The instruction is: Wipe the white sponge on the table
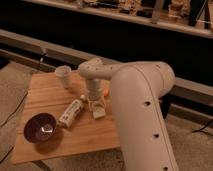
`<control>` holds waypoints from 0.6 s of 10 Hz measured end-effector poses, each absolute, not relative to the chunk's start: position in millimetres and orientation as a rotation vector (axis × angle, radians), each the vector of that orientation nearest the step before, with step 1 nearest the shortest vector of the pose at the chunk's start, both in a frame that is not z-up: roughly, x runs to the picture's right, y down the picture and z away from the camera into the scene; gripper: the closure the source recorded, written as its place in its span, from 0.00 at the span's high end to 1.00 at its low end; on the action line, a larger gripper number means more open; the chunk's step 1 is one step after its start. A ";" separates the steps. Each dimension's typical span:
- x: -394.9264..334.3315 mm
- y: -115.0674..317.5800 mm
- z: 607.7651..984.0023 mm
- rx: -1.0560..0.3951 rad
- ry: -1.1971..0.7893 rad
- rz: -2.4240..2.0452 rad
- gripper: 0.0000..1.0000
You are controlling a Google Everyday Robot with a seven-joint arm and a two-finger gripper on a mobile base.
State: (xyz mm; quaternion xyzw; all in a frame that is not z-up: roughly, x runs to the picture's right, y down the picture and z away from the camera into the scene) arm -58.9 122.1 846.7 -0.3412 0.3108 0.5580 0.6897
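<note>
Step in hand: wiping stroke, sponge pressed on wood.
Gripper [97, 104]: pointing straight down over the table's middle, fingers pinching the white sponge [99, 113] from both sides.
White sponge: standing on the table [50, 92], just right of the lying white bottle [70, 113].
Next move calls for: opening the fingers to release the sponge, and leaving it standing on the table.

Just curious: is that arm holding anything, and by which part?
The pincer, low over the table, appears to grip the white sponge by its upper end.
</note>
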 end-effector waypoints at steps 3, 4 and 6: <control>-76.4 133.1 838.9 -0.800 0.669 1.227 0.00; -82.0 139.4 833.8 -0.815 0.661 1.216 0.00; -86.3 155.0 821.7 -0.840 0.661 1.181 0.00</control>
